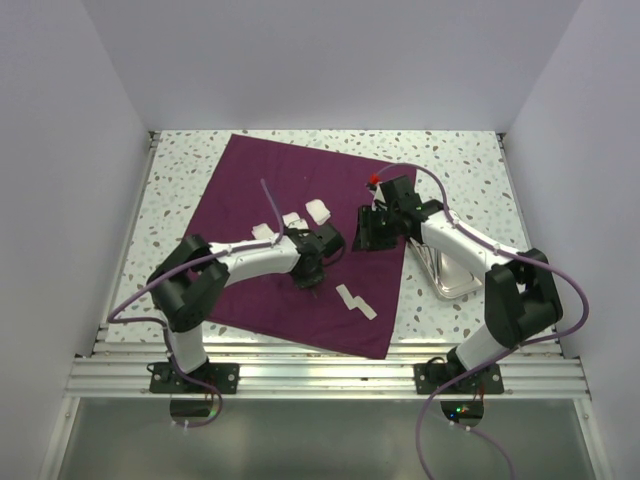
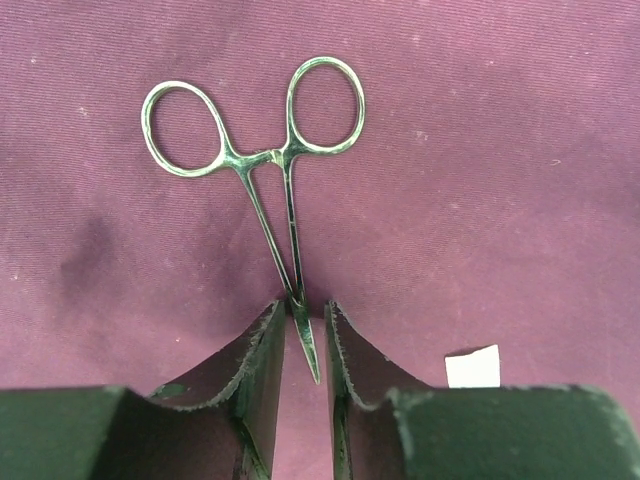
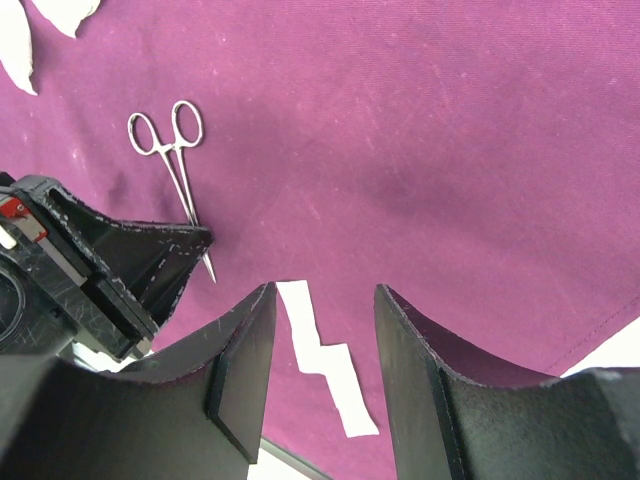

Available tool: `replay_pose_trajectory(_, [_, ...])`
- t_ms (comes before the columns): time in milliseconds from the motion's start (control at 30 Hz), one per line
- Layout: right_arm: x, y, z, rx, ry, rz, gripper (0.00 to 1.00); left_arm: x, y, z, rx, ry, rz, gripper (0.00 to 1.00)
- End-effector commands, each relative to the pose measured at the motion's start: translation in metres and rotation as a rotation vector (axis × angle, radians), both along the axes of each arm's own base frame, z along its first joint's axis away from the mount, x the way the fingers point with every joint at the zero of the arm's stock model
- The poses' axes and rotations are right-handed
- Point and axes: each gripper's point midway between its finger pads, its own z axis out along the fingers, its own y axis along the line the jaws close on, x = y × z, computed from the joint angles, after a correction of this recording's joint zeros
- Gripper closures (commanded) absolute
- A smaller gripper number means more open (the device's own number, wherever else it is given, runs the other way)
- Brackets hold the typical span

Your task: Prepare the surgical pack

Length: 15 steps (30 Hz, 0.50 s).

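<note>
The surgical pack is not yet folded. Its purple cloth (image 1: 260, 180) is spread flat and skewed across the middle of the table (image 1: 180, 170), with one corner reaching the far edge and another the near edge. A metal clamp (image 2: 275, 156) is laid on the cloth near its centre, rings pointed away from the left gripper (image 2: 305, 310). That gripper's jaws are held slightly apart on either side of the clamp's tip, without pinching it. Gauze squares (image 1: 320, 210) are scattered just beyond, toward the far edge. The right gripper (image 3: 325, 288) is held open and empty above the cloth, and a gauze strip (image 3: 330, 362) is seen below it, toward the near edge. A silver tray (image 1: 455, 282) is set by the table's right edge.
</note>
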Motion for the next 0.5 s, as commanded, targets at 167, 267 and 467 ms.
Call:
replay_pose_trajectory(167, [0.004, 0.007, 0.005, 0.035, -0.032, 0.013, 0.52, -0.003, 0.002, -0.009, 0.015, 0.003, -0.009, 0.76])
replay_pose_trajectory(267, [0.003, 0.005, 0.002, 0.026, -0.024, 0.012, 0.52, -0.008, 0.001, -0.025, 0.037, 0.049, -0.022, 0.79])
replay_pose_trajectory(467, [0.0, 0.007, -0.006, 0.027, 0.005, 0.036, 0.51, -0.004, 0.003, -0.018, 0.025, 0.008, -0.038, 0.97])
